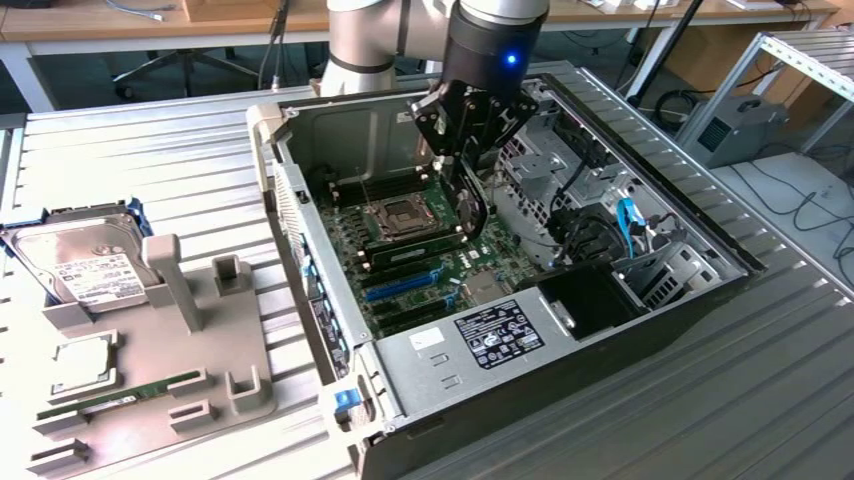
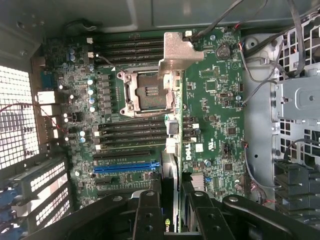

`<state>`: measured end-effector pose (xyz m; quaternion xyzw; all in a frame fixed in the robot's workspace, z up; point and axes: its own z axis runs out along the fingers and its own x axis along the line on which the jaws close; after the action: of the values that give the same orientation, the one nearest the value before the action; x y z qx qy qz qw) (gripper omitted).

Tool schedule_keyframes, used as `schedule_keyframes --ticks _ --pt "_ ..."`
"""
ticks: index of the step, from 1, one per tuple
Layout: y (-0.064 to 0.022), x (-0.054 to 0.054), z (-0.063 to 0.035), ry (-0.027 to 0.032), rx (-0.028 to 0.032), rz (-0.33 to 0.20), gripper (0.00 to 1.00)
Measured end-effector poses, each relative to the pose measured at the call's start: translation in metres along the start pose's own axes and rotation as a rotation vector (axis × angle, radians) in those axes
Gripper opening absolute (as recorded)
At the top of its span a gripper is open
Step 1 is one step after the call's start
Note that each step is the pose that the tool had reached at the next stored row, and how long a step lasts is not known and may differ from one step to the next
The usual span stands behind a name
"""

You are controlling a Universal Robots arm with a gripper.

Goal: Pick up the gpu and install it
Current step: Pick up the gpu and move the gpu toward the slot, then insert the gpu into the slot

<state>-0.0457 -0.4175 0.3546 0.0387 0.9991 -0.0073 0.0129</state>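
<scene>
Gpu [image 2: 170, 170] sits edge-on, gripped by the partly closed claw [image 2: 170, 205] — metal bracket end farthest out — over the green motherboard [image 2: 215, 100], beside the bare CPU socket [image 2: 147, 90], inside the open computer case [image 1: 441, 350] lying on the ribbed worktop [image 1: 160, 130].

You'll read DELL in white on the motherboard [image 2: 215, 120], just ahead of the claw [image 2: 172, 202]; print on the hard drive label [image 1: 96, 280] and power-supply sticker [image 1: 497, 336] is too small.
</scene>
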Motion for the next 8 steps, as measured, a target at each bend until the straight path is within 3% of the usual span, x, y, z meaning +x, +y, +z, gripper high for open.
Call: schedule_keyframes --ticks 8 --pt "0.0 0.0 0.0 -0.0001 0.0 0.0 0.26"
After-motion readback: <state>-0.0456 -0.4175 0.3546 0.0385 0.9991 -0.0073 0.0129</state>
